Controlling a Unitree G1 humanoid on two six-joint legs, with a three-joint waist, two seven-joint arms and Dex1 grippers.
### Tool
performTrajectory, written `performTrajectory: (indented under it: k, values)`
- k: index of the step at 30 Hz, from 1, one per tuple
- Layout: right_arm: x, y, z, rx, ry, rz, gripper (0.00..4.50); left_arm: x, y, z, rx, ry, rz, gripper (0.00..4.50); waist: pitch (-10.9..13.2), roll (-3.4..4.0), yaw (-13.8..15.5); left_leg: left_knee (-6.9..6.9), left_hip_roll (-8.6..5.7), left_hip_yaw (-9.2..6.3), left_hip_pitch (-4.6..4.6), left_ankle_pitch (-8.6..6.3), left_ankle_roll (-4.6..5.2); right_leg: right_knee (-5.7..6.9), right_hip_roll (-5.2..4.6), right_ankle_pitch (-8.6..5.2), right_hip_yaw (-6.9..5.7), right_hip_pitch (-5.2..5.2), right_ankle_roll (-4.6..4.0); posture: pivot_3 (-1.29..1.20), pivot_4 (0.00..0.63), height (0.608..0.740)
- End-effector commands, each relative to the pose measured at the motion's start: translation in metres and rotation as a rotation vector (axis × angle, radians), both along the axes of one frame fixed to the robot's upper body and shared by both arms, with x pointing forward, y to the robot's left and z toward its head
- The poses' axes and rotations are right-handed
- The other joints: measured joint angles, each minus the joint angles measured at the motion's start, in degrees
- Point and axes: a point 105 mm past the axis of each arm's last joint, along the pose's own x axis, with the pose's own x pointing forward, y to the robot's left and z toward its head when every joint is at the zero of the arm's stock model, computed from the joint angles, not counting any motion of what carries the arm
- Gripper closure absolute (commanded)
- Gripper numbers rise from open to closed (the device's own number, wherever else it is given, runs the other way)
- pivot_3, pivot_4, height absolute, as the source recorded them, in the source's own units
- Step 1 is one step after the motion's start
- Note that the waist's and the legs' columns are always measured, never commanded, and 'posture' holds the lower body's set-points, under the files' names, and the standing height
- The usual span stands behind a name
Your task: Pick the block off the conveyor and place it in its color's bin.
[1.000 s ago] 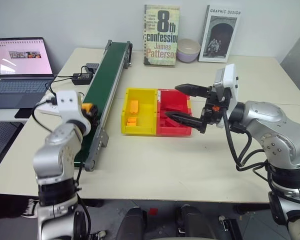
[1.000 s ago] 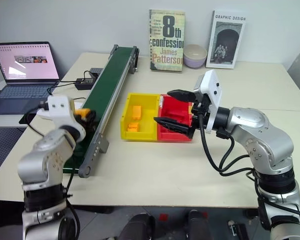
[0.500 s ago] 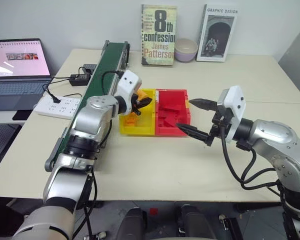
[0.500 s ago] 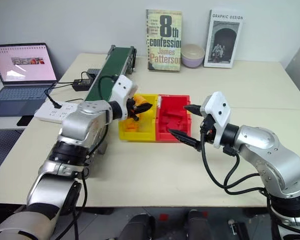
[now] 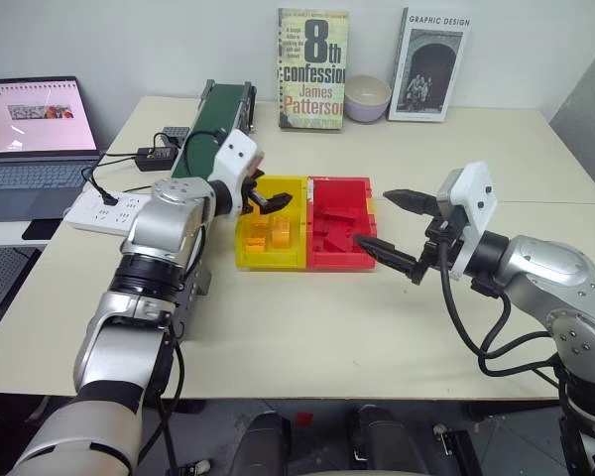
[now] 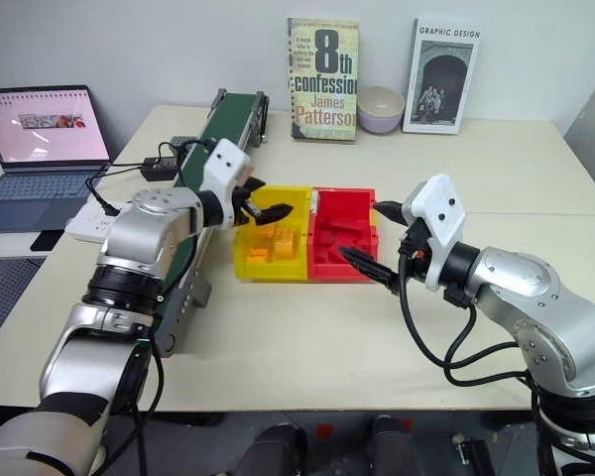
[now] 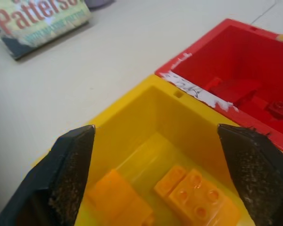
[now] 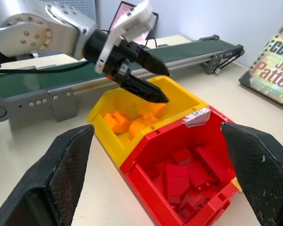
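Observation:
My left gripper [image 5: 268, 198] hangs open over the yellow bin [image 5: 244, 260], nothing between its fingers. In the left wrist view its fingers [image 7: 70, 165] frame the bin's floor. There the block [image 7: 198, 200], a studded yellow-orange brick, lies among like bricks [image 7: 115, 197]. The dark green conveyor [image 5: 203, 129] runs along the left of the bins with no brick showing on it. My right gripper [image 5: 375, 218] stands open and empty just right of the red bin [image 5: 342, 260], pointing toward the bins.
Red bricks fill the red bin [image 8: 179, 174]. A laptop [image 5: 40, 124], a power strip [image 5: 109, 208] and cables lie left of the conveyor. Two books [image 5: 312, 69] and a bowl [image 5: 367, 99] stand at the table's far edge.
My left gripper carried the block from over the conveyor to over the yellow bin, then opened; the block now lies in the bin. My right gripper drew back from over the red bin.

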Motion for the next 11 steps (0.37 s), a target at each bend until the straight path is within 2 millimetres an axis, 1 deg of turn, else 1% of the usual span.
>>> performTrajectory:
  k: [1, 4, 6, 9, 11]
  values:
    - [0.000, 0.002, 0.013, -0.015, -0.052, 0.056, 0.00, -0.021, 0.019, 0.027, 0.028, -0.049, -0.054, 0.05, 0.0, 0.00, -0.1, -0.01, 0.00, 0.02, 0.00, 0.00, 0.00, 0.00, 0.01, 0.00, 0.02, -0.01, 0.00, 0.00, 0.150, 0.740]
    - [0.009, -0.004, 0.017, -0.043, -0.057, 0.083, 0.00, -0.050, 0.046, 0.033, 0.114, -0.027, -0.111, 0.05, 0.0, 0.03, -0.6, -0.04, 0.04, 0.04, 0.02, 0.00, 0.00, 0.02, 0.02, 0.00, 0.02, -0.06, -0.01, 0.00, 0.150, 0.740]
    - [0.016, -0.006, 0.018, -0.053, -0.062, 0.086, 0.00, -0.063, 0.059, 0.035, 0.144, -0.015, -0.123, 0.05, 0.0, 0.00, -0.5, -0.06, 0.03, -0.01, 0.01, 0.00, 0.00, 0.03, 0.01, -0.02, 0.02, -0.05, -0.04, 0.00, 0.150, 0.740]
    - [0.022, -0.007, 0.018, -0.057, -0.067, 0.094, 0.00, -0.077, 0.068, 0.036, 0.140, 0.004, -0.128, 0.05, 0.0, 0.01, -0.4, -0.07, 0.03, 0.02, 0.01, 0.00, 0.00, 0.01, 0.00, -0.03, 0.02, -0.07, -0.06, 0.00, 0.150, 0.740]
    - [0.024, -0.007, 0.018, -0.055, -0.068, 0.099, 0.00, -0.081, 0.070, 0.035, 0.145, 0.006, -0.124, 0.05, 0.0, 0.01, -0.2, -0.03, 0.04, -0.03, -0.02, 0.00, 0.00, -0.01, -0.01, -0.04, 0.03, -0.05, -0.05, 0.00, 0.150, 0.740]
